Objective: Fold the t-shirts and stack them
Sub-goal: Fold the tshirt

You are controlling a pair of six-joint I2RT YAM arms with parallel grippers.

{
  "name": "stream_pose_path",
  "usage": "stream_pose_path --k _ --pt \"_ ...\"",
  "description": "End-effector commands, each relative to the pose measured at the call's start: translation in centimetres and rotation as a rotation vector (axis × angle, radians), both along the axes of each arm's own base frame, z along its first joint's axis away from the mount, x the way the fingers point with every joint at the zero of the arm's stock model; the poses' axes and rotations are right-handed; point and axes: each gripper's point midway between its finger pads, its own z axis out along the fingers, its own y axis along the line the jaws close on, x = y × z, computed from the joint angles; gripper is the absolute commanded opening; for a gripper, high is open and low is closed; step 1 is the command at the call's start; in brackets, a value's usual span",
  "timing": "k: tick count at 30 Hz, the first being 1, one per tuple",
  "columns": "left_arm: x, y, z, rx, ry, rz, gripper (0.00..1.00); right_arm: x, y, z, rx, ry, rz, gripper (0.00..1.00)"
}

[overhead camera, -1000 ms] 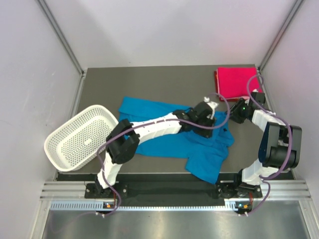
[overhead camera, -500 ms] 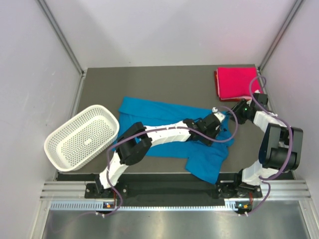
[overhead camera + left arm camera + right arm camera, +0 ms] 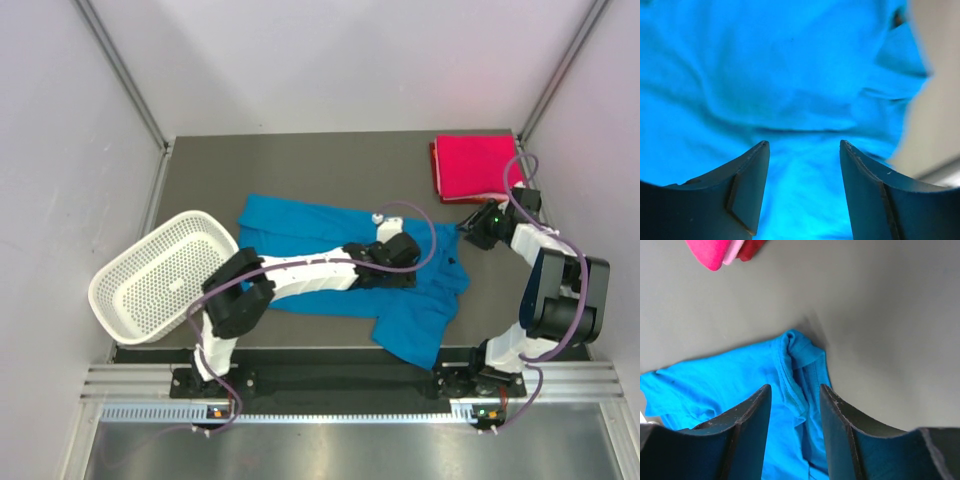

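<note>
Under the left gripper, jaws parted wide, lies rumpled blue shirt, and nothing is pinched. The right gripper hovers with jaws apart over that shirt's right corner, holding nothing. The blue shirt sprawls unfolded on the table; the pink shirt sits folded at the far right corner. Folding the blue one looks to be the step in hand, so each gripper must next nip an edge. The basket stands upright at left, beside the cloth. The left arm crosses the cloth and may hinder the fold.
</note>
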Motion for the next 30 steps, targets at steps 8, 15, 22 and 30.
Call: stream_pose_path --k 8,15,22,30 --pt "1.2 -1.2 5.7 -0.408 0.118 0.292 0.6 0.5 -0.3 2.0 -0.006 -0.08 0.005 0.44" --pt "1.0 -1.6 3.3 -0.403 0.205 0.369 0.59 0.5 -0.4 1.9 -0.005 -0.078 0.002 0.44" --pt "1.3 -0.7 0.9 -0.361 0.205 0.391 0.6 0.5 -0.4 1.6 -0.002 -0.077 0.008 0.44" --pt "2.1 -1.0 -1.2 -0.341 0.216 0.382 0.58 0.3 -0.2 1.6 -0.001 -0.081 0.015 0.44"
